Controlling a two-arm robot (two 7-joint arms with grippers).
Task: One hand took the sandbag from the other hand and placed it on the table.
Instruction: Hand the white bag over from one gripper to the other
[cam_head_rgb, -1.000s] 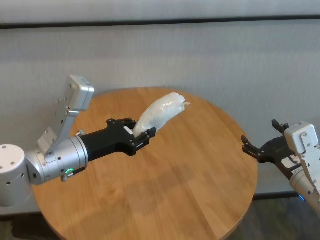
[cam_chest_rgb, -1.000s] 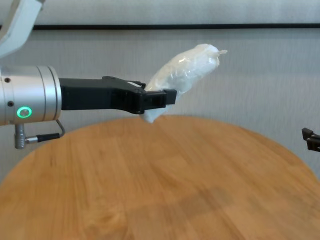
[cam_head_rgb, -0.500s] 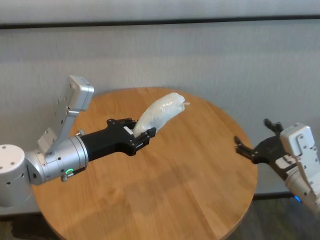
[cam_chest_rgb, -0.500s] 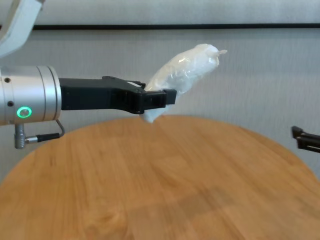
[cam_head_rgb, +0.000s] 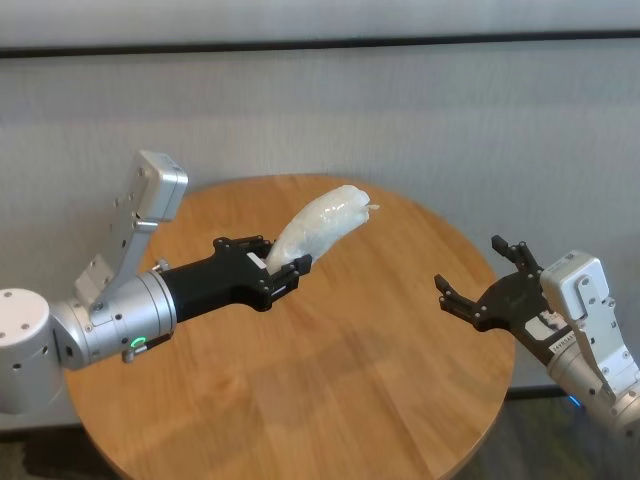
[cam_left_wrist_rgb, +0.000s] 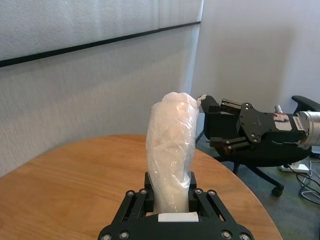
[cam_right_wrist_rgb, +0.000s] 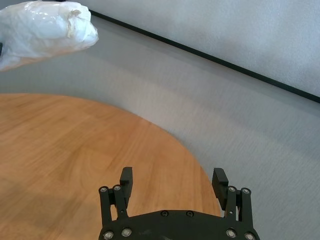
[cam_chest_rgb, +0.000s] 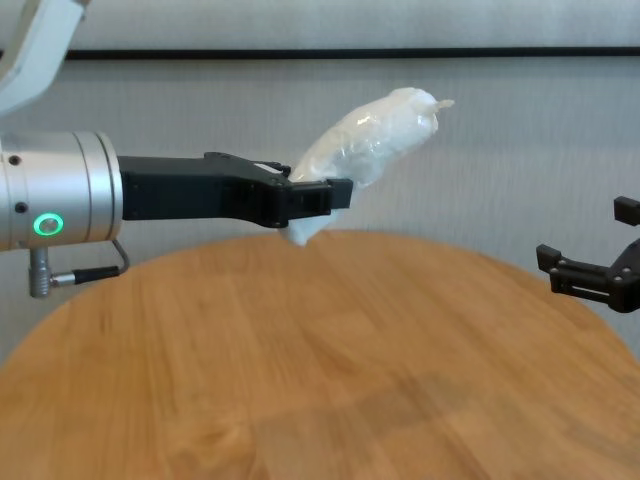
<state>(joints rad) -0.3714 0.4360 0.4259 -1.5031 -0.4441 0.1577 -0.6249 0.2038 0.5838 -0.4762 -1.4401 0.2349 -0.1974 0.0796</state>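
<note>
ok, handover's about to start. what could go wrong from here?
1. The left gripper pinches only the low end of the sandbag; the soft, tilted pouch could sag or slip when touched.
2. The right gripper, open, sits low near the edge of the table; it must rise to reach the raised bag and might knock it.

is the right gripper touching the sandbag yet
Apart. The head view shows the open right gripper at the table's right edge, bare tabletop between it and the sandbag clamped in the left gripper.

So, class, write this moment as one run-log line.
left gripper: shut on sandbag, held above table | right gripper: open, empty, at table's right edge, facing sandbag | handover: not yet done
</note>
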